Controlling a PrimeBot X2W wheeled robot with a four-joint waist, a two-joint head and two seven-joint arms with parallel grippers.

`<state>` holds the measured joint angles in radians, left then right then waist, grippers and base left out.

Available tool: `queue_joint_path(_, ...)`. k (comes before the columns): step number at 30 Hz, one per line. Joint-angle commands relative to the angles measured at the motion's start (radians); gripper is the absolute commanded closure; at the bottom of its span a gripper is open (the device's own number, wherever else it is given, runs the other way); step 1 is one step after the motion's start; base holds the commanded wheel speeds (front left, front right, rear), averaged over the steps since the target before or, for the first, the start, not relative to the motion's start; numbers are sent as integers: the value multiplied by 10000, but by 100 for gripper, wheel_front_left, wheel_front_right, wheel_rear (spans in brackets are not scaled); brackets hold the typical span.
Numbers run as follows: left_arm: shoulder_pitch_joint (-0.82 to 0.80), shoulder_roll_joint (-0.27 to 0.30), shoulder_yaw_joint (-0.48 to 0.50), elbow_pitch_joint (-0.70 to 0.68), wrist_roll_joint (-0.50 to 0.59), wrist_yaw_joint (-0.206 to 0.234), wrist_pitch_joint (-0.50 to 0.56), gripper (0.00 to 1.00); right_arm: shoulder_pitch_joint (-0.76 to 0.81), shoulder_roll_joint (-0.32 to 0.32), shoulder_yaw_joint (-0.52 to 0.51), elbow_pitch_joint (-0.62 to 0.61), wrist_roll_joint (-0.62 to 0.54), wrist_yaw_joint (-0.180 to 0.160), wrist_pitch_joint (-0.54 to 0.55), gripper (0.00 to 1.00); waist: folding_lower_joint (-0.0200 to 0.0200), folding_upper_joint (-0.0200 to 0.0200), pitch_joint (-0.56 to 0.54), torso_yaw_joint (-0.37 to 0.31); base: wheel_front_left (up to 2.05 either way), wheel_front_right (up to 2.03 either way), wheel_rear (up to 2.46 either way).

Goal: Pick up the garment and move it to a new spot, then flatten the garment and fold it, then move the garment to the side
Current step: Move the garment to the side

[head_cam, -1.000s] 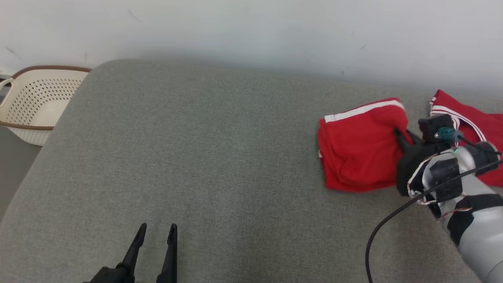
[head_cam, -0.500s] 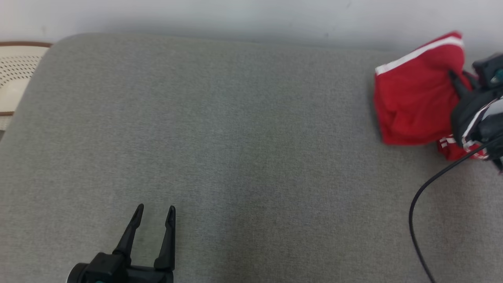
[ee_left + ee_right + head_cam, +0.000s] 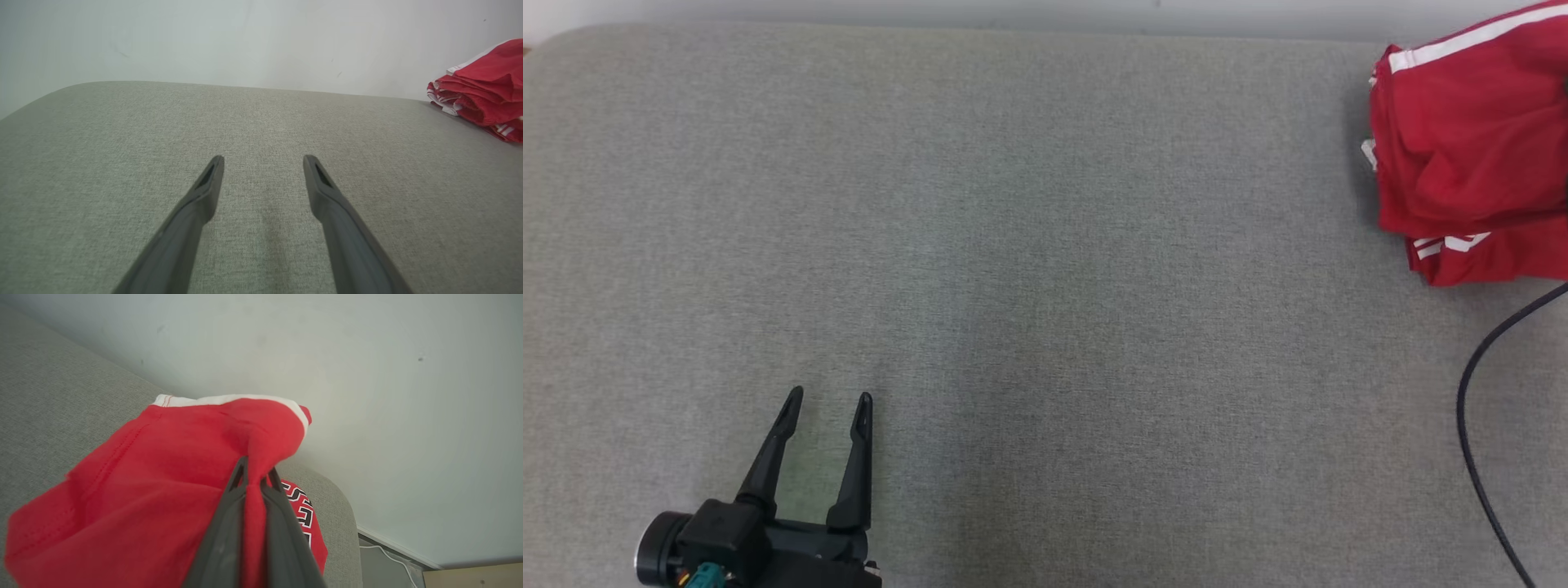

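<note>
Garment pinched, upper right
Lower left, the left hand stands wide and empty over the cushion. Upper right, the right hand is clamped on a thin fold, which may slip out or drag the red cloth beneath.

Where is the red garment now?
In the head view the red garment is at the far right of the grey cushion, by the wall; the right wrist view shows the right hand shut on it.
</note>
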<state>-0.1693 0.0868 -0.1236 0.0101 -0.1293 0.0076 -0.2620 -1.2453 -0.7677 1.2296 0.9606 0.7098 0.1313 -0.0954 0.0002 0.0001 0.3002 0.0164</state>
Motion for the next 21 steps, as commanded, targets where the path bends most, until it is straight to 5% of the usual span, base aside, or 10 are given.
queue_joint_path(1,-82,92,31,-67,68,16,-30,0,-201,-240,126,-32,122,-10,21,100,-2,-1,177,-153,0,0,0)
queue_joint_path(18,-347,302,-164,-347,118,55,154,0,-785,-530,456,576,330,-10,73,99,-2,-1,753,-166,0,0,0)
queue_joint_path(19,-320,301,-167,-342,112,78,152,0,-769,-523,464,693,311,-10,130,57,-2,-1,747,-155,0,0,0)
queue_joint_path(20,-309,292,-173,-340,104,93,150,0,-776,-521,471,814,300,-10,172,0,-2,-1,746,-146,0,0,0)
queue_joint_path(21,-293,302,-173,-333,94,94,148,0,-805,-511,475,885,261,-10,137,0,-2,-1,738,-140,0,0,0)
